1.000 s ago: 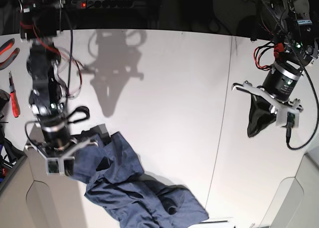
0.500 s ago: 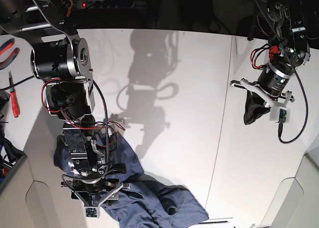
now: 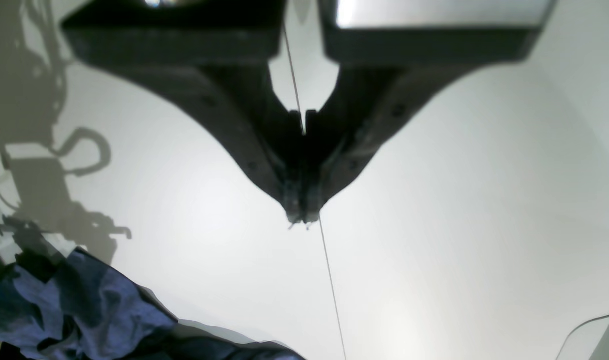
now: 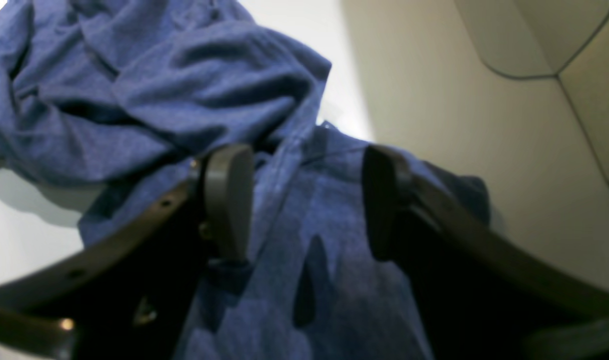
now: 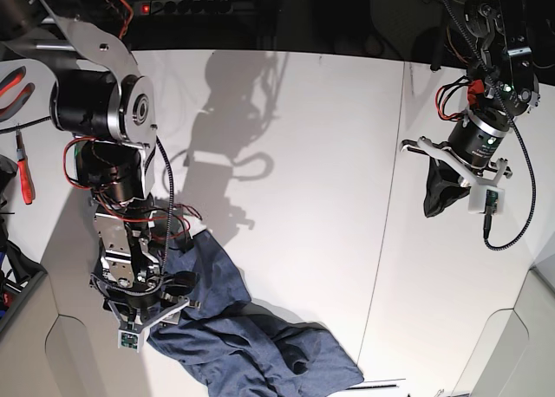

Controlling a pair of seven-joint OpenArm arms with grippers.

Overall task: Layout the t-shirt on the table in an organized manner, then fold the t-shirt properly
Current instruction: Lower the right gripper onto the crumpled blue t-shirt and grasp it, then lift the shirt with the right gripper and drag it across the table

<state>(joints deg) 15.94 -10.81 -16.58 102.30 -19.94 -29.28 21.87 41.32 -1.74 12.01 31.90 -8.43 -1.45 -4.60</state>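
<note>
The t-shirt (image 5: 247, 341) lies crumpled, dark heathered blue, at the near left of the white table (image 5: 303, 154). My right gripper (image 5: 147, 315) hangs over the shirt's left end. In the right wrist view the right gripper (image 4: 304, 200) is open, its two pads astride a fold of the t-shirt (image 4: 184, 100) just below them, without pinching it. My left gripper (image 5: 435, 208) hovers far to the right, clear of the shirt. In the left wrist view the left gripper (image 3: 303, 216) is shut on nothing above the bare table (image 3: 434, 225), with the t-shirt (image 3: 74, 305) at the lower left.
A thin dark seam (image 5: 386, 232) runs across the table's right part. Red-handled pliers (image 5: 24, 167) lie off the left edge and a power strip (image 5: 199, 5) sits behind the far edge. Beige panels (image 5: 87, 362) border the near edge beside the shirt.
My right arm swung from the table's left edge out over the shirt, then drew back a little toward its left end, and its jaws opened. The left arm came down a little.
</note>
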